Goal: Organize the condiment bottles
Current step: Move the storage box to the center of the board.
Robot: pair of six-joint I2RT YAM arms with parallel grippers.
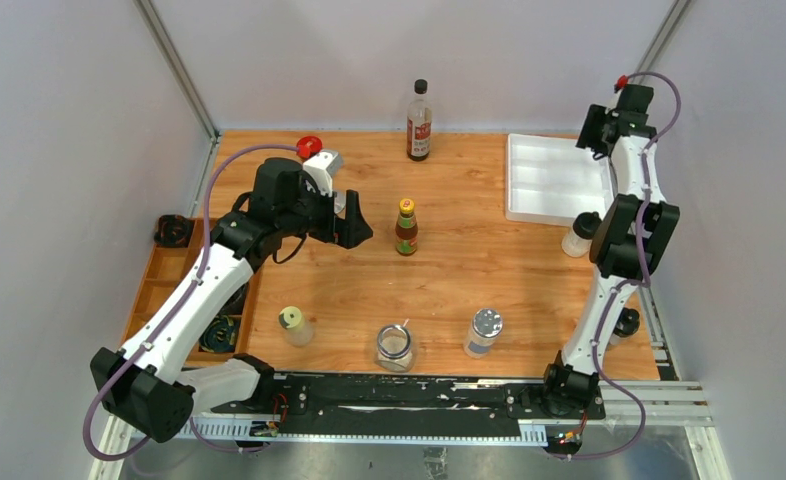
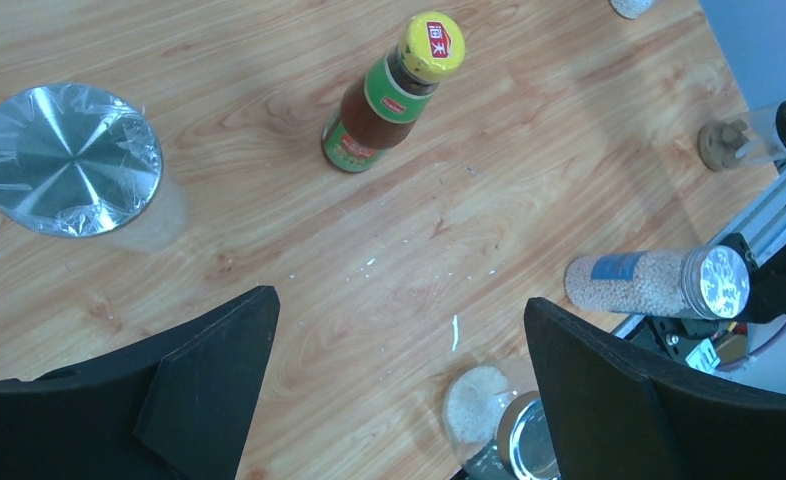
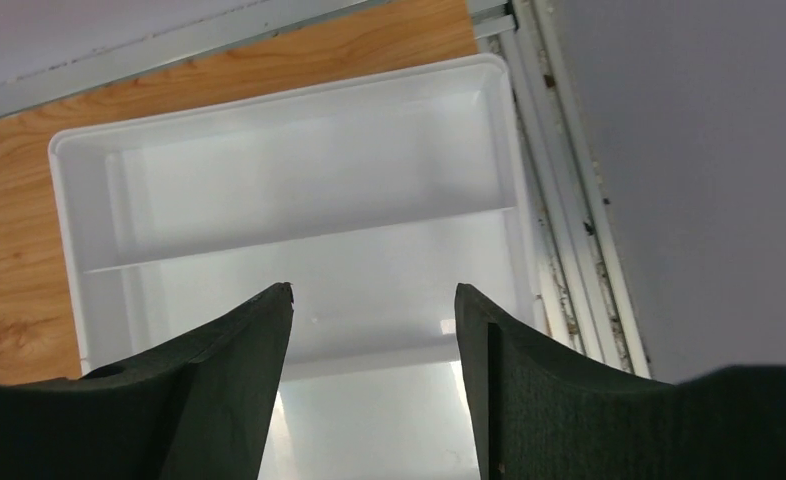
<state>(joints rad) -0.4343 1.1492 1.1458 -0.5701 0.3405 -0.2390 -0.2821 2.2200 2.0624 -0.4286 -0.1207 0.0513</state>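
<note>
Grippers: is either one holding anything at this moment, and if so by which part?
Nothing is held. The left gripper hangs open above the table near the yellow-capped bottle; the right gripper is open over the white tray, nothing between its fingers.

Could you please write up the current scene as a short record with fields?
left gripper: open, empty, beside the yellow-capped bottle, not touching
right gripper: open, empty, over the white tray
white tray: no bottles seen in it
tall bottle: upright at far edge
near edge: pale-capped jar, clear glass jar, silver-lidded jar, upright in a row
</note>
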